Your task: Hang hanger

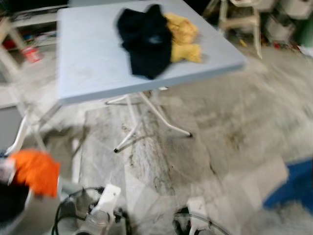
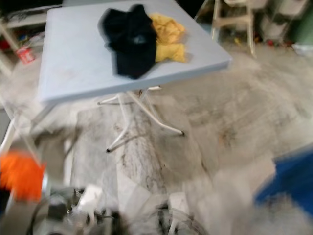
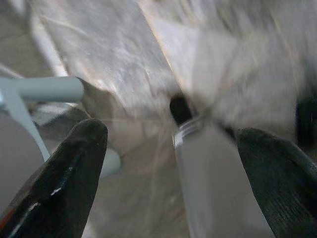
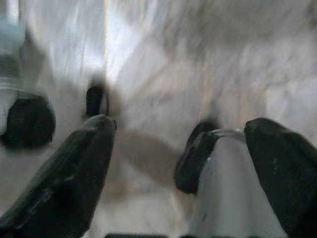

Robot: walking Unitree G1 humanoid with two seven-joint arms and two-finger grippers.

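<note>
While the head views are smeared with motion, the layout is readable enough: one pale blue folding counter fills the upper part of the frame, standing on white crossed legs over a marbled floor.

Reaching almost to its near edge lie two garments touching each other, one black garment and one yellow garment just to its right. I can make out no hanger anywhere, on the counter or in either gripper, so the task's own thing cannot be placed from here. No rail or hook to hang it on is visible either.

At the lower left of the frame sits one blurred orange object, possibly cloth, too smeared to name. A blue patch shows at the lower right, and one red can stands on the floor at the upper left.

The left gripper has its two black fingers spread wide with nothing between them, pointed at the floor near a table leg. The right gripper is likewise spread and holding nothing.

My judgement is that the task has barely begun: nothing is picked up, nothing is hung, and finding the hanger is the first thing left.
</note>
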